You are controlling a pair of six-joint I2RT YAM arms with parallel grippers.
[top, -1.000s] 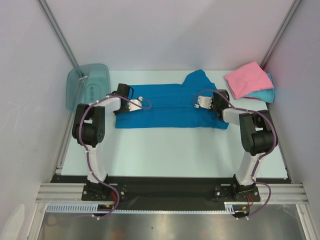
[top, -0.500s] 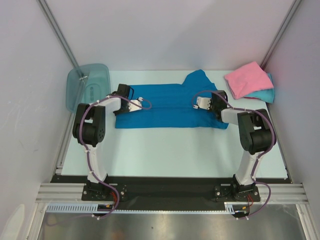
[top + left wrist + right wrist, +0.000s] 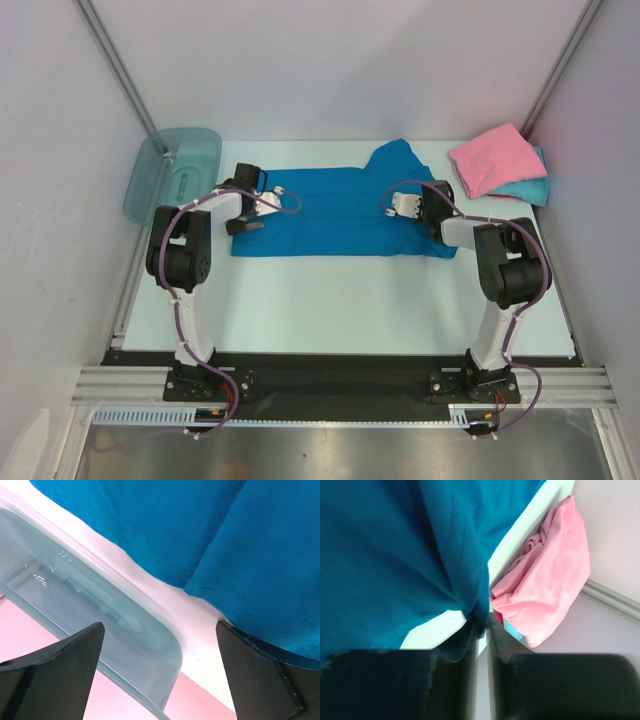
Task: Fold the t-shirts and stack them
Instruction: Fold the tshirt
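The deep blue t-shirt [image 3: 340, 212] lies folded into a long band across the table's middle, one sleeve sticking out at the back. My left gripper [image 3: 262, 192] stands wide open over the shirt's left end; in the left wrist view its gripper [image 3: 160, 680] holds nothing, with the blue hem [image 3: 225, 555] above it. My right gripper [image 3: 400, 205] is at the shirt's right part, its jaws nearly together with a gathered fold of blue cloth [image 3: 395, 555] at the tips [image 3: 482, 622]. The pink t-shirt [image 3: 495, 158] lies folded on the turquoise one [image 3: 532, 188] at the back right.
A translucent teal bin [image 3: 170, 175] lies at the back left, close to the left gripper, and fills the left of the left wrist view [image 3: 90, 610]. White walls close in the table [image 3: 350, 300] on three sides.
My left gripper has opened wide and let go of the shirt's left end. The bin has shifted slightly left. The right arm has barely moved.
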